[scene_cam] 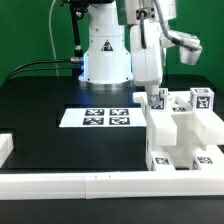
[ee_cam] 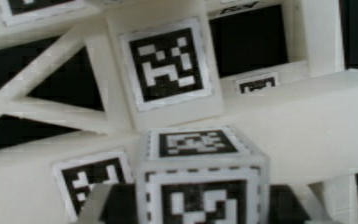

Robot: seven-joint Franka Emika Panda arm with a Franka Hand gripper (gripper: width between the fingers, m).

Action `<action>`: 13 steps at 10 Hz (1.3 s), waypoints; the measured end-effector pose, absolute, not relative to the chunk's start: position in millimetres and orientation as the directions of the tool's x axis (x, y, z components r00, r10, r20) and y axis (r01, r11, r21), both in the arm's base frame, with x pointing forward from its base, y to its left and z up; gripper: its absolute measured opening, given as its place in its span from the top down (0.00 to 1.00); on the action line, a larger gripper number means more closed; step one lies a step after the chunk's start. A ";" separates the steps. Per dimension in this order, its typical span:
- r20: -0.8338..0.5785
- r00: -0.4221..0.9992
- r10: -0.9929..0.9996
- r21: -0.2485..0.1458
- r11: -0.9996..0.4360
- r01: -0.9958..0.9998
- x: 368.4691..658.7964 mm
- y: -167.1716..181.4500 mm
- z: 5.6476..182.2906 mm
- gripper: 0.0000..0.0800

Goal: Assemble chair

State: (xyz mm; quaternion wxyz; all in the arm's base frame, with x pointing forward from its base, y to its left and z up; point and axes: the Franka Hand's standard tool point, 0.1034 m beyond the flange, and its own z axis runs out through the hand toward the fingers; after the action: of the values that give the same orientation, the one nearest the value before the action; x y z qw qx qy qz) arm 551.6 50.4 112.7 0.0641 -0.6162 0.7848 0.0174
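The chair's white pieces stand grouped at the exterior view's right, with several tagged blocks and posts sticking up. My gripper reaches down over the group's far-left corner. In the wrist view my gripper is shut on a small white tagged block. A dark finger presses on each side of the block. Behind it are a tagged upright slab and slanted white bars of the chair. The block's lower end is hidden.
The marker board lies flat on the black table in front of the arm's base. A long plain white border rail runs along the near edge, with a short rail at the exterior view's left.
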 end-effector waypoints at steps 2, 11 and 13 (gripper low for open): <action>-0.120 -0.205 -0.971 -0.055 0.213 -0.976 551.5 50.1 112.5 0.64; 0.030 0.851 -0.525 -0.094 -0.849 -0.521 552.9 54.9 112.2 0.19; 0.039 0.916 -0.400 -0.083 -0.915 -0.396 552.6 53.9 108.1 0.19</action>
State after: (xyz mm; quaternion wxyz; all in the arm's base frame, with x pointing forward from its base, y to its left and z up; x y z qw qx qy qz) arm 552.6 53.9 108.1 0.0368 -0.9780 0.2033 -0.0277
